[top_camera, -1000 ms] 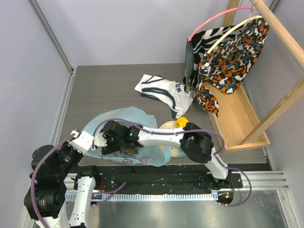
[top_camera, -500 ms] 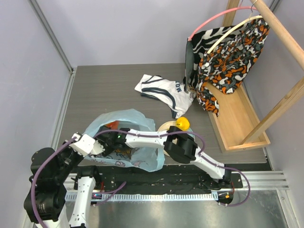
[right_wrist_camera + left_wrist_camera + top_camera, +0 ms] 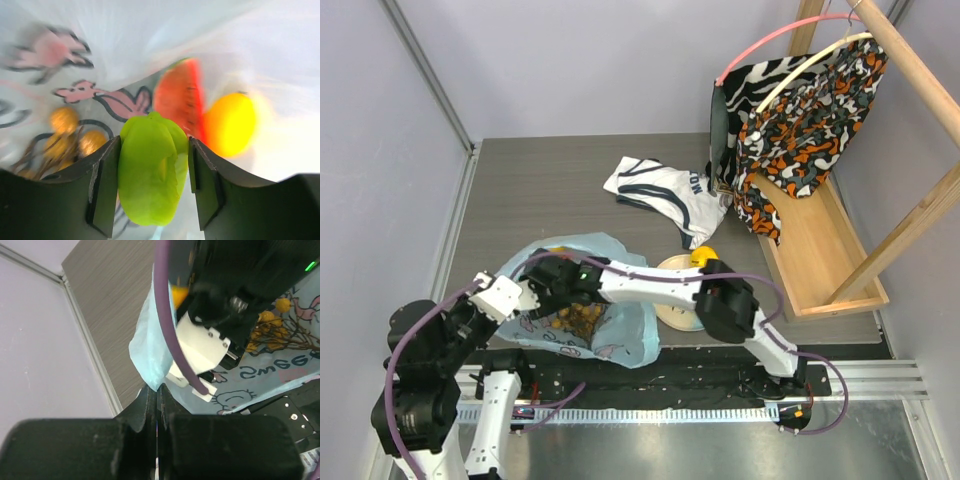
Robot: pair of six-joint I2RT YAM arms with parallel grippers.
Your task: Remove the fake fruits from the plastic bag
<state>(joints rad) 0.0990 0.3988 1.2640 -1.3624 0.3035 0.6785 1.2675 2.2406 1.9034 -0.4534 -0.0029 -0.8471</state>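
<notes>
The plastic bag (image 3: pixel 610 335) lies crumpled at the lower left of the overhead view, just above the arm bases, with its mouth open toward the upper left. By my reckoning the job is barely begun. One lemon (image 3: pixel 703 257) sits at the upper edge of the plate (image 3: pixel 676 316), just right of the bag. Everything else I can make out is inside the bag.

The right gripper (image 3: pixel 155 145) is reached deep into the bag. Its two fingers are closed snugly on either side of a green piece (image 3: pixel 147 185), which fills the gap between them. Behind it, against the bag's printed wall, lie a watermelon slice (image 3: pixel 177 97) and an orange piece (image 3: pixel 230 125) touching it. The grape bunch (image 3: pixel 65 135) is off to the left of that frame. So the green one looks next to come out, and at least those three are left to fetch.

The left gripper (image 3: pixel 156 392) has its fingers pressed together on a fold of the bag's rim, holding the mouth up.

All this rests on a dark grey, wood-grained table (image 3: pixel 550 190). A white shirt (image 3: pixel 665 192) lies rumpled near the centre. A wooden rack (image 3: pixel 820 250) stands along the right side with patterned garments (image 3: pixel 800 100) on hangers. Pale lilac walls (image 3: pixel 620 60) close in the table.
</notes>
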